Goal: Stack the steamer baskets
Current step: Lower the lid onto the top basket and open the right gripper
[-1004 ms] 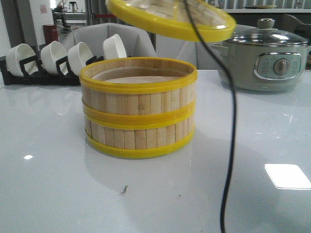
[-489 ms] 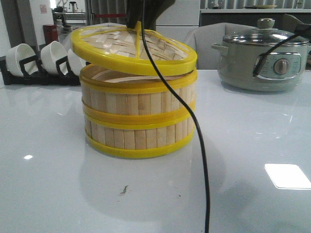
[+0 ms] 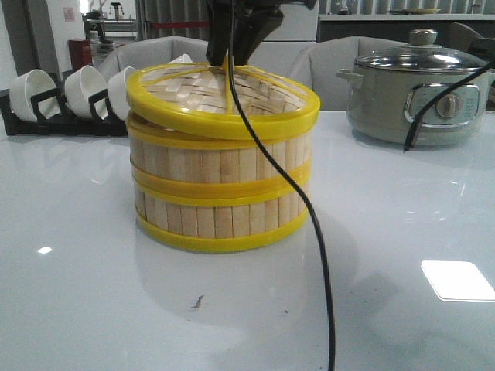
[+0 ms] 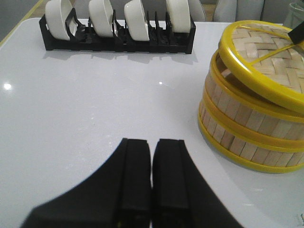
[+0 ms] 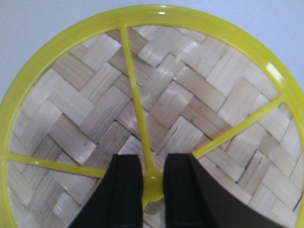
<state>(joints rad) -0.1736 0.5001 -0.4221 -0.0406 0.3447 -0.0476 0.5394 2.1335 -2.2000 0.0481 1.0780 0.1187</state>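
Two steamer baskets stand stacked mid-table, the upper basket (image 3: 220, 164) on the lower basket (image 3: 220, 218). A woven bamboo lid (image 3: 193, 97) with yellow rim and ribs lies slightly tilted on the upper rim. My right gripper (image 3: 232, 58) comes down from above and is shut on the lid's yellow centre hub (image 5: 153, 183). In the left wrist view a gap shows under the lid (image 4: 263, 52) on the side away from the upper basket's (image 4: 237, 111) far wall. My left gripper (image 4: 152, 142) hangs over bare table left of the stack, shut and empty.
A grey-green electric pot (image 3: 418, 100) with a glass lid stands at the back right. A black rack of white bowls (image 3: 62, 100) runs along the back left. A black cable (image 3: 309, 209) hangs in front of the stack. Chairs stand behind the table.
The right gripper has carried the lid from high at the right down and leftwards on to the upper basket. The left gripper's earlier state is not shown.
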